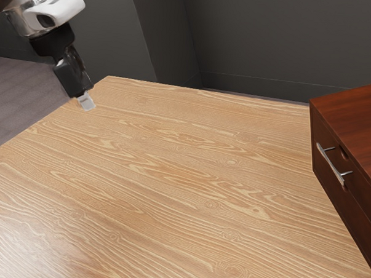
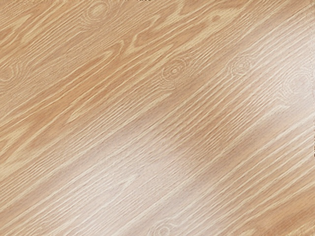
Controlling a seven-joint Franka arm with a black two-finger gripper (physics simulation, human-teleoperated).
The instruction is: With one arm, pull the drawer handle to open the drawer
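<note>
My gripper (image 1: 85,103) hangs over far corner of wooden table (image 1: 175,176) at exterior view's upper left, holding nothing; cannot tell if claw is open or closed. Drawer (image 1: 331,146) with silver handle (image 1: 334,163) sits in dark red cabinet (image 1: 357,116) at exterior view's right edge, well apart from gripper. Wrist view: bare table grain below hand.

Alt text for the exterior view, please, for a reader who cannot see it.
The gripper hangs over the far corner of a wooden table at the exterior view's upper left, far from the dark red cabinet at the view's right edge. Its metal handle is untouched.
</note>
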